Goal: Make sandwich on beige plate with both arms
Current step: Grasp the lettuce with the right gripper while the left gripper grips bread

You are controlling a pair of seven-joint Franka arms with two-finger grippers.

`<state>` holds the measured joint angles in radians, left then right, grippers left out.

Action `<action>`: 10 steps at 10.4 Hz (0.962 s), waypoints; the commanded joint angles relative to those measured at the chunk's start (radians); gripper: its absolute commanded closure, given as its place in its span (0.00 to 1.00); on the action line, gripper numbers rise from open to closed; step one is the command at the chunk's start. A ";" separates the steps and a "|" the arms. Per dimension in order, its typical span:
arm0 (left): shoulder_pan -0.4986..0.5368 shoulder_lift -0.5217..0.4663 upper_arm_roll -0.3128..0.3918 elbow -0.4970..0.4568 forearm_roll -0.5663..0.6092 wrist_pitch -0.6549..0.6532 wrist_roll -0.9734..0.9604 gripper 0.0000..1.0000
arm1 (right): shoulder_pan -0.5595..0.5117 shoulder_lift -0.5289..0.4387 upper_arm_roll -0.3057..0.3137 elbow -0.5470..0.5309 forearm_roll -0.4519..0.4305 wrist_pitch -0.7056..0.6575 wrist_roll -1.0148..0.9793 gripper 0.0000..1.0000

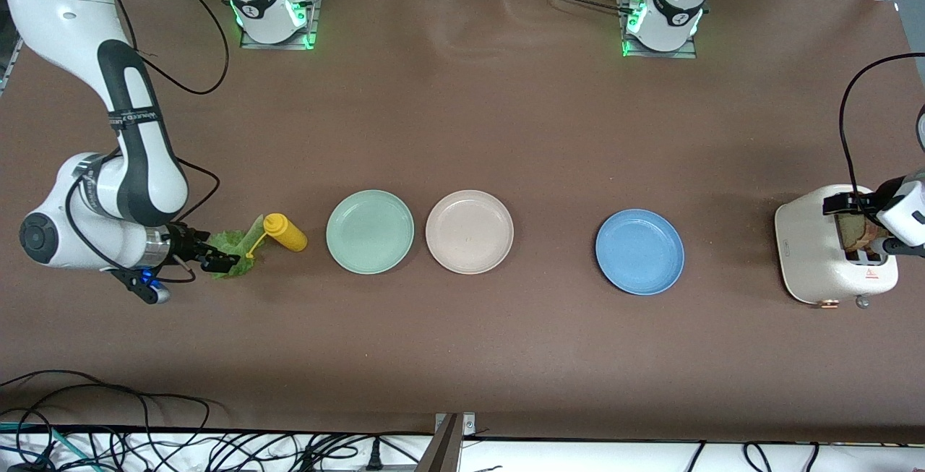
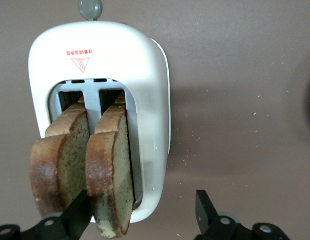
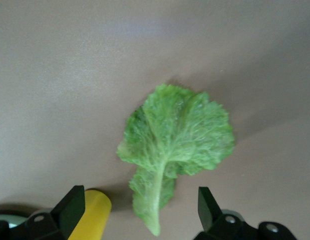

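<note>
Two brown toast slices stand upright in the slots of a white toaster (image 2: 139, 65) (image 1: 809, 248) at the left arm's end of the table. My left gripper (image 2: 142, 212) (image 1: 863, 225) is over the toaster, open. One finger is between the slices and the other is outside the toaster wall, so one slice (image 2: 112, 170) is between the jaws and the other slice (image 2: 57, 170) is outside them. A ruffled green lettuce leaf (image 3: 177, 135) (image 1: 230, 241) lies on the table at the right arm's end. My right gripper (image 3: 139, 210) (image 1: 227, 259) hangs open over its stem. The beige plate (image 1: 469, 231) is bare.
A yellow squeeze bottle (image 1: 285, 232) (image 3: 94, 215) lies beside the lettuce, close to one right finger. A mint-green plate (image 1: 370, 231) sits between the bottle and the beige plate. A blue plate (image 1: 639, 251) lies between the beige plate and the toaster.
</note>
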<state>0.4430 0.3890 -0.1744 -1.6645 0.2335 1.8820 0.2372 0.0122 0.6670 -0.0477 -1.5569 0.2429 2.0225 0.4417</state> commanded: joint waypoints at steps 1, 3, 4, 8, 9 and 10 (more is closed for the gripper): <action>0.006 -0.001 0.000 -0.004 -0.006 -0.006 -0.007 0.71 | 0.003 0.043 0.000 0.015 0.029 0.036 0.028 0.00; 0.000 -0.013 -0.002 0.000 -0.004 -0.012 0.007 1.00 | 0.005 0.057 0.000 0.015 0.029 0.047 0.028 0.00; 0.000 -0.013 0.000 0.012 -0.003 -0.012 0.004 1.00 | 0.005 0.059 0.000 0.015 0.030 0.047 0.028 0.00; 0.006 -0.051 0.006 0.028 0.000 -0.037 0.001 1.00 | 0.003 0.094 -0.001 0.015 0.077 0.045 0.025 0.00; 0.005 -0.059 0.003 0.054 0.001 -0.069 -0.001 1.00 | 0.003 0.101 -0.001 0.017 0.081 0.045 0.026 0.00; -0.004 -0.068 -0.011 0.083 0.022 -0.105 -0.002 1.00 | 0.003 0.103 -0.001 0.017 0.081 0.045 0.026 0.00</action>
<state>0.4479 0.3505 -0.1710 -1.6196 0.2355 1.8379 0.2375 0.0167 0.7567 -0.0487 -1.5565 0.3003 2.0687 0.4634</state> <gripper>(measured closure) 0.921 0.000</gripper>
